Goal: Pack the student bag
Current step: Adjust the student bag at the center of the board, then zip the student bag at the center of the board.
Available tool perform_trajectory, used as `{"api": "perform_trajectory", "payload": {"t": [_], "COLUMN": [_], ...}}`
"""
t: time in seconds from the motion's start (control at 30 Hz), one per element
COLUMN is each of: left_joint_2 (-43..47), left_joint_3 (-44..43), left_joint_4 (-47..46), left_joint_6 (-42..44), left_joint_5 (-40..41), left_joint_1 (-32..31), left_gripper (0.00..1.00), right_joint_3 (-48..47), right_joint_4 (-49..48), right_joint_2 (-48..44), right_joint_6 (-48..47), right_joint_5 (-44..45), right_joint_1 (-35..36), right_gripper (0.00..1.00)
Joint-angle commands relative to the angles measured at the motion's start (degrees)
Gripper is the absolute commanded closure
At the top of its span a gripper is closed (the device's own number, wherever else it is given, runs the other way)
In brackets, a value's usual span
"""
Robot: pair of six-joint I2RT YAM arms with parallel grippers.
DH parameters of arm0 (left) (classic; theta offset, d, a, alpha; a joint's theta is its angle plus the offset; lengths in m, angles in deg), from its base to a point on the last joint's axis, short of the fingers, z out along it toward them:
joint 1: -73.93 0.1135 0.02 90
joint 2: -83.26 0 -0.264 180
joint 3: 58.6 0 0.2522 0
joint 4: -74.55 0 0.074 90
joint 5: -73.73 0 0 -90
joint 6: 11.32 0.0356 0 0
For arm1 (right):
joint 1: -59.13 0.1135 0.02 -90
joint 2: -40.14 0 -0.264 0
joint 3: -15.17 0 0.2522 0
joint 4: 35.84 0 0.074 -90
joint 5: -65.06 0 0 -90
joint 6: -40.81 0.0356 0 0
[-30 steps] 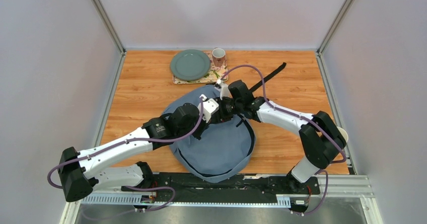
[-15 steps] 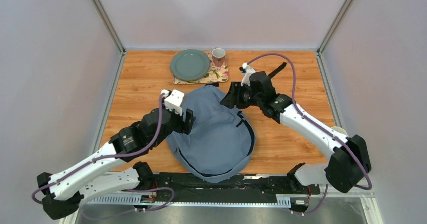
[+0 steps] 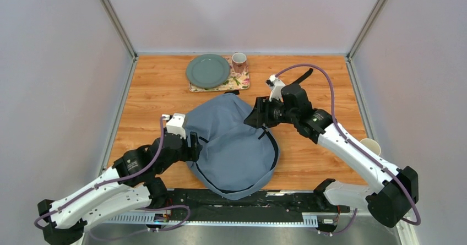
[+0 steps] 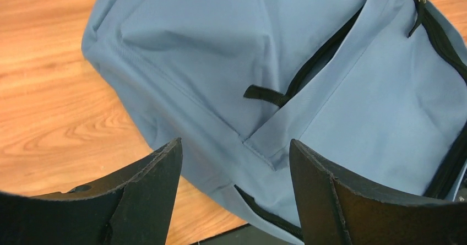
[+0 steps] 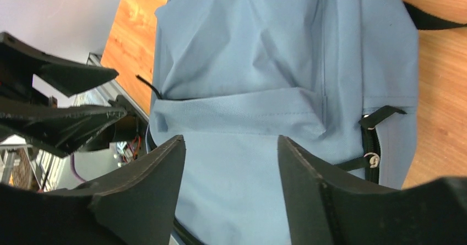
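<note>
Top external view: the student bag (image 3: 234, 146) lies flat on the tabletop (image 3: 154, 91), and I have just released it, drawing my left gripper (image 3: 194, 140) and right gripper (image 3: 253, 114) back to its sides, both spread and empty, so this step looks finished.

The wooden table (image 3: 154, 96) carries the student bag (image 3: 234, 146), lying flat at its middle. A flowered mat (image 3: 238, 82) lies near the far edge, just beyond the bag.
</note>
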State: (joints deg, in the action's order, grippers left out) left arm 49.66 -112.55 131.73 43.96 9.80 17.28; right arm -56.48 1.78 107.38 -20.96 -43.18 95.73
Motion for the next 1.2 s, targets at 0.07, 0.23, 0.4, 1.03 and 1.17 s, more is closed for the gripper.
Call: {"api": "perform_trajectory", "payload": {"t": [0.07,0.23,0.4,1.03,1.17], "left_joint_2": [1.8,0.5,-1.0,-0.1,0.9], "left_joint_3": [1.1,0.8,1.1,9.8,12.3], "left_joint_4": [4.6,3.9,4.0,-5.6,-8.3], "left_joint_6": [-7.9,-5.4,-5.5,-9.7,-11.0], "left_joint_5": [-1.1,-6.4,-6.4,-10.4,-11.0], "left_joint_1": [0.0,0.0,0.0,0.0,0.0], "left_gripper": [0.21,0.2,0.2,0.18,0.18], "right_joint_3": [1.0,0.8,-3.4,-3.5,-4.0], "right_joint_4": [3.3,3.7,7.3,4.8,4.9], "right_joint_2": [-2.9,-3.0,-1.2,0.8,2.0], "right_joint_6": [-2.0,-1.9,-4.3,-0.8,-0.4], "right_joint_5": [-2.0,-2.7,2.2,3.6,3.5], "right_joint_1": [0.9,2.2,7.2,10.0,10.4], "right_gripper": [0.32,0.31,0.28,0.28,0.28]}}
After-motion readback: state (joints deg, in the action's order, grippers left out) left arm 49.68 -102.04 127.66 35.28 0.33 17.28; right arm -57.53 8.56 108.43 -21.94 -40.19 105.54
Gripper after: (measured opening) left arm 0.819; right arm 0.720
